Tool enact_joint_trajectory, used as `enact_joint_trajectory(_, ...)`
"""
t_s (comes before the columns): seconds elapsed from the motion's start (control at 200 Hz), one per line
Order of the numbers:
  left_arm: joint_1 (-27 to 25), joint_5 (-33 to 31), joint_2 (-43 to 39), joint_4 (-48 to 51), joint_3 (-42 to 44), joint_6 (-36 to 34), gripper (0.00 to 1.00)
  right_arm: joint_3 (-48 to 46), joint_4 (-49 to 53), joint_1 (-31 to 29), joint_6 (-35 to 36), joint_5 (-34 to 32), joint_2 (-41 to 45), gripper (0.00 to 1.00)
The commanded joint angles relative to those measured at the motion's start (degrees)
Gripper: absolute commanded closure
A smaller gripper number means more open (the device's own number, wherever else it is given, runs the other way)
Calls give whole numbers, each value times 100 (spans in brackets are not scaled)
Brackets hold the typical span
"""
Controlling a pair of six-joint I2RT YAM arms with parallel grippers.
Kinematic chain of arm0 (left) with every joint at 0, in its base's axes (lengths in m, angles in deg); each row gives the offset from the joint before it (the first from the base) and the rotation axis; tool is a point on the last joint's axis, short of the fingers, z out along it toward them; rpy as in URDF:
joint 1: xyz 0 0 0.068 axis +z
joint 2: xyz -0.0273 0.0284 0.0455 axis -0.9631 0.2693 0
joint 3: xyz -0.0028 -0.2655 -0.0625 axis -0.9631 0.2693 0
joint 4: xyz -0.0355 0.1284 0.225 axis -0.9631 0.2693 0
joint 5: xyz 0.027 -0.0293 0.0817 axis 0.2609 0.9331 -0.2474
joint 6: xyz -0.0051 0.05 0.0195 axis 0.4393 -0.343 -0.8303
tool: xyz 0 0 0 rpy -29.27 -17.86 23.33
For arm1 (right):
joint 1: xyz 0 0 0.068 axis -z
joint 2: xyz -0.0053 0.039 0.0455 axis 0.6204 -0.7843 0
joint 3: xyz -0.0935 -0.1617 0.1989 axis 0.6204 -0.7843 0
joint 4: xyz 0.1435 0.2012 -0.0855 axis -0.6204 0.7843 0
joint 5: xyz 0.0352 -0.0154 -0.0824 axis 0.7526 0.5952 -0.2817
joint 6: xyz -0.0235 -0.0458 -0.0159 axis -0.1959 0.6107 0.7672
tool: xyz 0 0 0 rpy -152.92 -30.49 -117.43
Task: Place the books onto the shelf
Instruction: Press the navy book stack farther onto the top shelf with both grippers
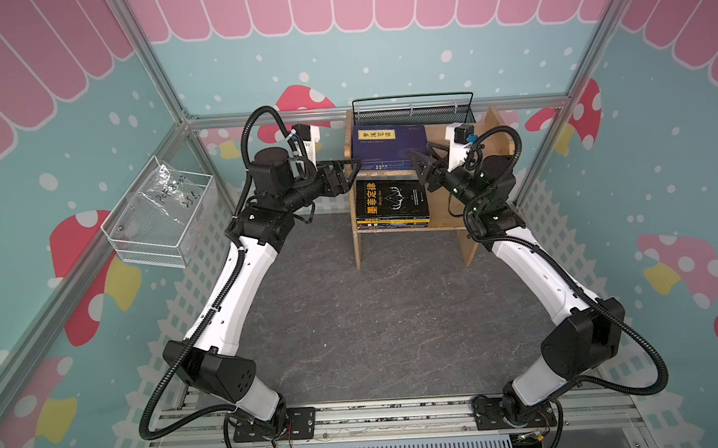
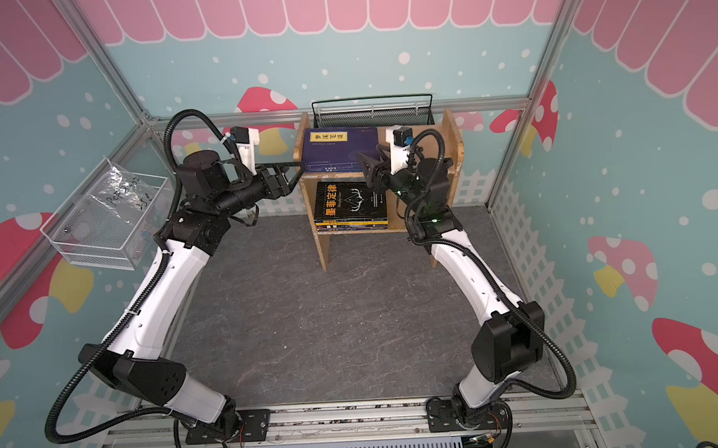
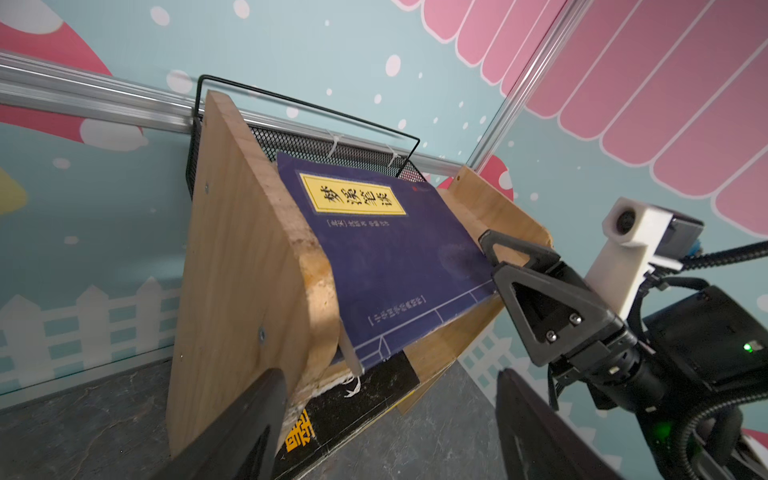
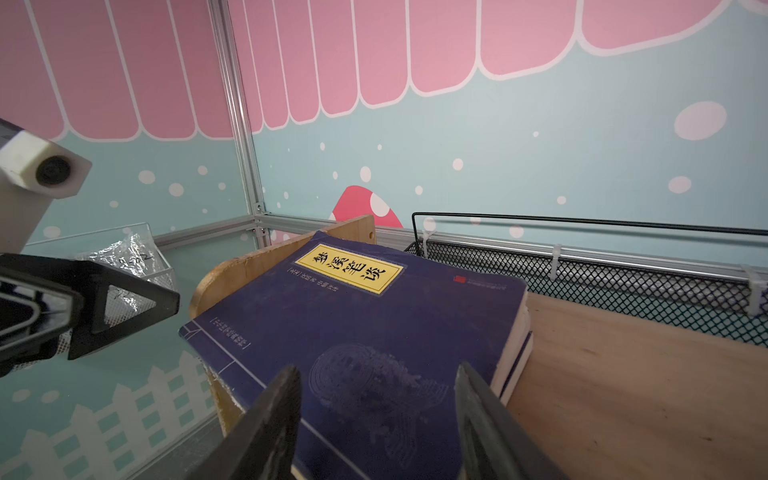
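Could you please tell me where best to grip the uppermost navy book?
I'd grip the navy book by its page edge, coming from the bare right side of the shelf: it lies flat against the left panel, spine side to the front, so that edge is free.

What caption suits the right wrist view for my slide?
Open right hand over navy book lying on wooden shelf.

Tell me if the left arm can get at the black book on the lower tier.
Probably yes, from the front. The left gripper hangs outside the shelf, whose side panel blocks a sideways reach, but the tier holding the black book is open toward the arm.
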Motion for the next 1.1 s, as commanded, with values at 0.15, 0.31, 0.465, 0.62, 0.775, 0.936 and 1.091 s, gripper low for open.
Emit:
enact_joint_trajectory(0.15,-8,243,161,-367,33,-557,30,-155,85,-22,623,256,230,38)
enact_joint_trajectory(0.31,-41,85,188,-760,237,-441,36,-132,107,-22,704,362,190,41)
enact_joint_trajectory(0.465,-60,-75,238,-964,325,-409,47,-142,111,-22,716,350,179,44)
enact_joint_trajectory(0.62,-61,-148,253,-947,357,-530,48,-146,128,-22,709,343,202,46)
enact_joint_trajectory(0.775,-78,-147,297,-929,350,-594,49,-146,132,-22,691,310,190,46)
enact_joint_trajectory(0.936,-105,-443,226,-745,479,-905,34,-148,175,-22,721,233,194,45)
enact_joint_trajectory(1.091,-105,-480,133,-788,642,-1048,32,-146,188,-22,744,229,189,45)
